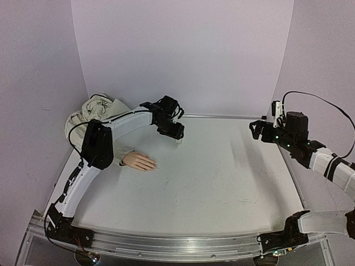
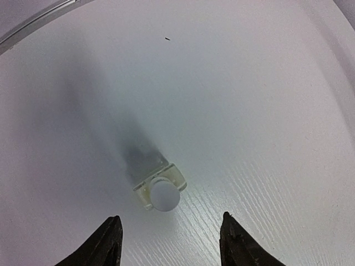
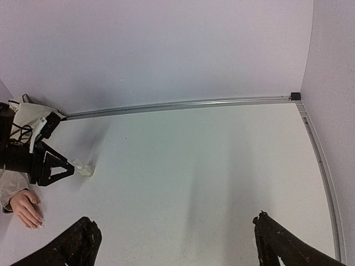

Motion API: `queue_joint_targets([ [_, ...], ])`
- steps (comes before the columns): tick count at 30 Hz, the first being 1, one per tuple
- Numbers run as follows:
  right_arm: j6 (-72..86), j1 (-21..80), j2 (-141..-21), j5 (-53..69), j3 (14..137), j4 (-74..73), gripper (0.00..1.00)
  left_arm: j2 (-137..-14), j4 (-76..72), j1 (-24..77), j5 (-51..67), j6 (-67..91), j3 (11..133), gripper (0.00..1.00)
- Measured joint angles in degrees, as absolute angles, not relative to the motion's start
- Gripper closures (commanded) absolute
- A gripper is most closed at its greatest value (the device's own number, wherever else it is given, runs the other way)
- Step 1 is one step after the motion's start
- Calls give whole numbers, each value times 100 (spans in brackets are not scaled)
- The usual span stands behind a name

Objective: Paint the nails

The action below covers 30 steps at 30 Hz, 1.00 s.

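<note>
The peach mannequin hand (image 1: 138, 161) lies flat on the table's left side, its tiny nails (image 1: 153, 164) pointing right and its beige fabric sleeve (image 1: 97, 111) bunched in the back left corner. The hand also shows in the right wrist view (image 3: 26, 208). A small clear bottle with a white cap (image 2: 160, 188) stands upright near the back rail. My left gripper (image 2: 170, 223) is open and empty just above the bottle, with the cap between and just ahead of its fingertips; it also shows in the top view (image 1: 177, 134). My right gripper (image 3: 175, 221) is open and empty, held high at the right (image 1: 255, 128).
A metal rail (image 1: 222, 116) runs along the table's back edge, and another rail (image 1: 294, 177) along the right edge. Purple walls close in the back and both sides. My left arm (image 1: 100, 147) arches over the mannequin's wrist.
</note>
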<state>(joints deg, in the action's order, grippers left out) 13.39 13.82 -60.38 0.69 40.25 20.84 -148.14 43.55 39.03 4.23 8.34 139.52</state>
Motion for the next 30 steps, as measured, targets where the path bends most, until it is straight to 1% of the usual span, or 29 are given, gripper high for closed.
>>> queue_joint_targets([
  [2, 1339, 1382, -6049, 71, 4025, 2086, 2, -14883, 4364, 3903, 421, 770, 14064, 40],
  [12, 1345, 1380, -6171, 80, 4110, 2106, 2, -15240, 4366, 3903, 283, 574, 14516, 50],
  [15, 1347, 1380, -6211, 84, 4128, 2106, 2, -15316, 4394, 3903, 281, 554, 14588, 55],
  [19, 1350, 1380, -6272, 86, 4150, 2104, 2, -15367, 4399, 3903, 272, 489, 14661, 69],
  [25, 1356, 1380, -6353, 102, 4200, 2112, 2, -15373, 4394, 3903, 257, 443, 14669, 76],
  [30, 1356, 1380, -6460, 178, 4206, 2134, 2, -15373, 4392, 3903, 276, 438, 14667, 86],
])
